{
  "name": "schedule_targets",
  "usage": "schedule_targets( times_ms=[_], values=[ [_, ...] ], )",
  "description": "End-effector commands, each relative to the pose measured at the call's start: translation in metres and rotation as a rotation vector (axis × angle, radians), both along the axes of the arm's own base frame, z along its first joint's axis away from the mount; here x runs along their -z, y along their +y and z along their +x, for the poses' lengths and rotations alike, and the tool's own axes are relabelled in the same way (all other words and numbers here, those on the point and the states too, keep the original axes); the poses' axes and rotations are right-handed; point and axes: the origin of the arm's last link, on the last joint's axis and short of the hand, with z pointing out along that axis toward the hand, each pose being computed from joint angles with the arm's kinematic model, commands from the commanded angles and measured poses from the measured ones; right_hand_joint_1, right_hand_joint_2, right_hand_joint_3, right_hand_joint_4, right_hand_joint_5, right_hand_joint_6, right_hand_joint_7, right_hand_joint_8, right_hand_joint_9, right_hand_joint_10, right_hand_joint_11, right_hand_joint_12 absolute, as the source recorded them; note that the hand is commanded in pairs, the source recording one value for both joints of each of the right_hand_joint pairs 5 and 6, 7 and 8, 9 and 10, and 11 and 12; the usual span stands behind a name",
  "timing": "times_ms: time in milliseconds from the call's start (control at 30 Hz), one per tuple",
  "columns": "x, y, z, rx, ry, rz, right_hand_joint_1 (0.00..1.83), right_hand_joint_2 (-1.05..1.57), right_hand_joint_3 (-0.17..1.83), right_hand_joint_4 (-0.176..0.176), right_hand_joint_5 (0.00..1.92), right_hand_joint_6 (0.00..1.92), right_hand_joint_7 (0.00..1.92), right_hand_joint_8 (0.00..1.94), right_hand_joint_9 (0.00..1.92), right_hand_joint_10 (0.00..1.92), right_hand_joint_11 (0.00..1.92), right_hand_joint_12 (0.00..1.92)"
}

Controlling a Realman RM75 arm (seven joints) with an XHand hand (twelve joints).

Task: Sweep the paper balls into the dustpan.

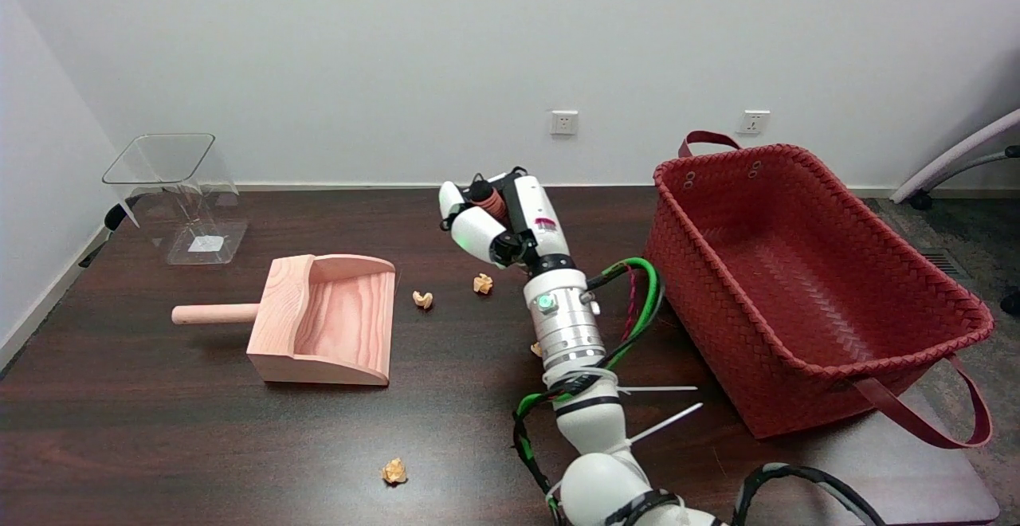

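The wooden dustpan point(323, 323) lies left of centre, with its handle to the left and its mouth to the right. My right hand point(498, 219) hovers over the far middle of the table, gripping a small dark red-brown tool point(488, 198) whose lower end is hidden. Two paper balls point(422, 299) point(482, 283) lie between the dustpan and the hand. Another ball point(536, 348) peeks out from behind my forearm, and one ball point(393, 471) lies alone near the front edge. Any others are hidden behind the arm.
A large red woven basket point(797, 271) stands to the right of my arm. A clear plastic container point(179, 191) sits at the back left corner. Cables loop off my forearm toward the basket.
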Motion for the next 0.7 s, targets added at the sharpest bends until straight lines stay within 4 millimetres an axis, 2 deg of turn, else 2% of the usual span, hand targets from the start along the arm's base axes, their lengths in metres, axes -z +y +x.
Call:
schedule_targets(
  times_ms=[33, 233, 700],
  values=[
    [0.036, -0.011, -0.007, 0.031, -0.038, 0.047, 0.96, 1.57, 1.08, 0.000, 1.92, 1.92, 1.92, 1.92, 1.92, 1.92, 1.92, 1.92],
    [0.047, -0.016, -0.012, 0.035, -0.084, 0.077, 0.93, 1.57, 1.16, 0.000, 1.92, 1.92, 1.92, 1.92, 1.92, 1.92, 1.92, 1.92],
    [0.067, -0.035, -0.004, 0.033, -0.105, 0.119, 0.92, 1.57, 1.10, 0.000, 1.92, 1.92, 1.92, 1.92, 1.92, 1.92, 1.92, 1.92]
  ],
)
